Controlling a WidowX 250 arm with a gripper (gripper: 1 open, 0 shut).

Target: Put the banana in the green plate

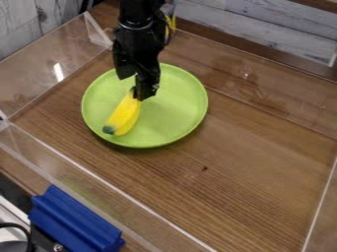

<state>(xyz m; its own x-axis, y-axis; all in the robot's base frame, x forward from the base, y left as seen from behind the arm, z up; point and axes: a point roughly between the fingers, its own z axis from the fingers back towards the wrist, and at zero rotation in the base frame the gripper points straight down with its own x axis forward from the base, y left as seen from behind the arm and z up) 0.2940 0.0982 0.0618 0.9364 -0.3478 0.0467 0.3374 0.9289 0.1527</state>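
Okay, at the near left corner, part of a black curved object (16,228) is being cut off by the frame edge. Just beside it, a blue object (77,222) is being seen lying at a slant, ribbed along its side; its exact type can't be told. A clear, glossy strip (46,156) is being seen along the left side, light being reflected off it. The brown wooden tabletop (224,177) is being shown across the middle and right, plank lines running over it. Farther back, the green plate (174,118) is being carried flat by the tabletop. The banana (124,115) is being held up by the plate, lying inside the rim in the left half, yellow, its dark tip being pointed toward the near left. Over the banana's far end, the claw (136,85) is being held with its fingers apart; whether the banana is being touched can't be told. The black arm (140,25) is being extended in from the far side, above the plate's far rim. Behind, a small yellow part (168,20) is being partly hidden by the arm, and pale grey boards (270,22) are being seen at the back.
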